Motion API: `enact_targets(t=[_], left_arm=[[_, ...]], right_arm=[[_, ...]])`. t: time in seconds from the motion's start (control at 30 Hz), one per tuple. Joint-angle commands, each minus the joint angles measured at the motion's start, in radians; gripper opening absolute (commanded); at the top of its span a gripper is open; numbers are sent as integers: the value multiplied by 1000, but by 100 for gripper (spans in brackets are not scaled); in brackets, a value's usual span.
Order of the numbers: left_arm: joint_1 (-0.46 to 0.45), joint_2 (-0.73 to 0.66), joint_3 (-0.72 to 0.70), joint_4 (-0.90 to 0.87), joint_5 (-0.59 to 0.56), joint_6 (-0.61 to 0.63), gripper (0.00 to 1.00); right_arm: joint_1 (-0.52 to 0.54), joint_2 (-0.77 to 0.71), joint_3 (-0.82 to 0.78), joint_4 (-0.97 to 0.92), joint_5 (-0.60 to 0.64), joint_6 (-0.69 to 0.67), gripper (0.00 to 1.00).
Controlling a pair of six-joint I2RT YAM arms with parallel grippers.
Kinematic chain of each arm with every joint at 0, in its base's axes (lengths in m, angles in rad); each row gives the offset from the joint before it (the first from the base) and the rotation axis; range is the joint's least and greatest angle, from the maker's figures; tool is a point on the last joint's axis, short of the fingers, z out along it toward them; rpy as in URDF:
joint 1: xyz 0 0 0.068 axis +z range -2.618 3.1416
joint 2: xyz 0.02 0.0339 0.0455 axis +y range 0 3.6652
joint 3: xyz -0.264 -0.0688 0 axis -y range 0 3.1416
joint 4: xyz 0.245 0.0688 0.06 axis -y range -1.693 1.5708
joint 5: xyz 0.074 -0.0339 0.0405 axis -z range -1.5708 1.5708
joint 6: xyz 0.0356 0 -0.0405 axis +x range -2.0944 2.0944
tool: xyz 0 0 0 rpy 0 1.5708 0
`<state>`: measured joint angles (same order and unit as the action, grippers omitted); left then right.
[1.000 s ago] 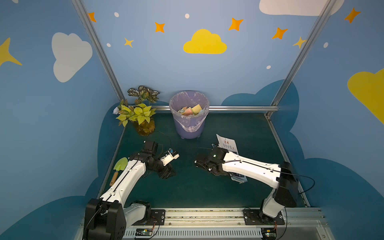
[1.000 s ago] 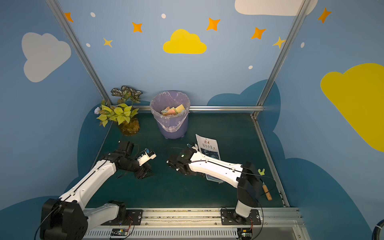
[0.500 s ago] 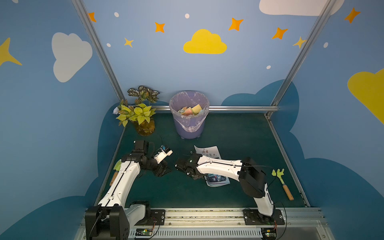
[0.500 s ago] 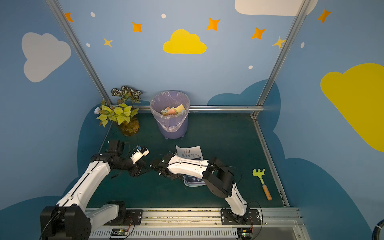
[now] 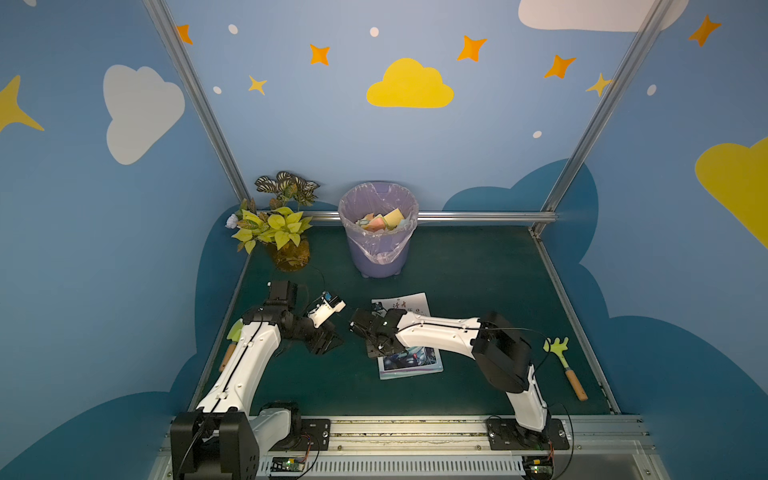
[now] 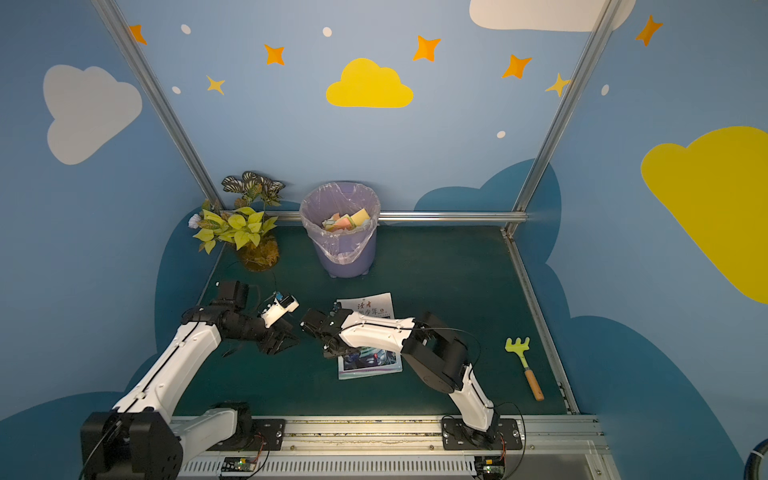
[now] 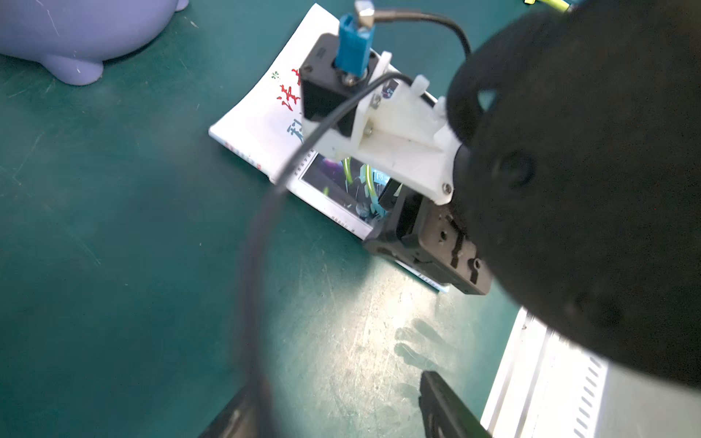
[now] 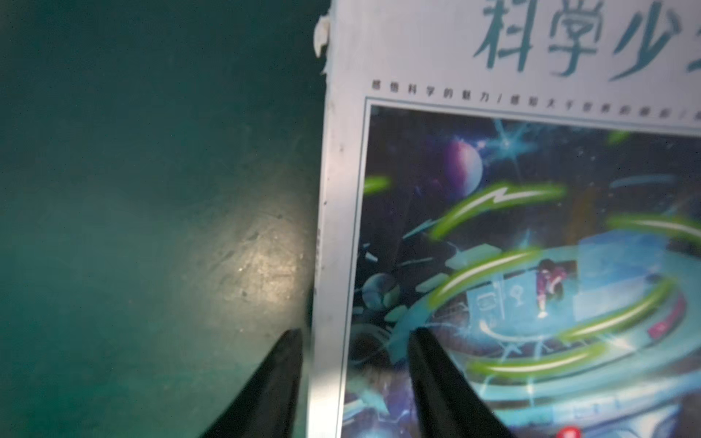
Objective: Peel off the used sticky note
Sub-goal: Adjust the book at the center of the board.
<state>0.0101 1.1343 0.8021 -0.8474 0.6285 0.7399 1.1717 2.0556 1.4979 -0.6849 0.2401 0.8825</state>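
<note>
Hovering over the 9 o'clock edge of the magazine, the right tool has its jaws parted and grips nothing: one tip is over the table, the other over the magazine. The left tool, at 9 o'clock of it, is likewise parted and empty above bare table. No sticky note shows on the magazine; the coloured sheets in the bin, at 12 o'clock, may be notes. Closing here would likely pinch the magazine's edge and drag or lift it, and the two tools are near enough to knock together. Only the right wrist view shows the jaw gap and a torn white scrap on that edge. Only the top views show the bin's contents and how close the tools stand.
</note>
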Motion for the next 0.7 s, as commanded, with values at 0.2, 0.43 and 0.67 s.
enact_targets(t=[0.2, 0.43, 0.67], left_arm=[[-59, 17, -17, 24, -32, -19, 67], [-161, 50, -25, 76, -75, -77, 68], [-190, 91, -31, 126, -84, -117, 70]], right_arm=[[-157, -383, -318, 153, -47, 1, 84], [-315, -525, -548, 230, -136, -17, 85], [-309, -452, -605, 315, -250, -50, 81]])
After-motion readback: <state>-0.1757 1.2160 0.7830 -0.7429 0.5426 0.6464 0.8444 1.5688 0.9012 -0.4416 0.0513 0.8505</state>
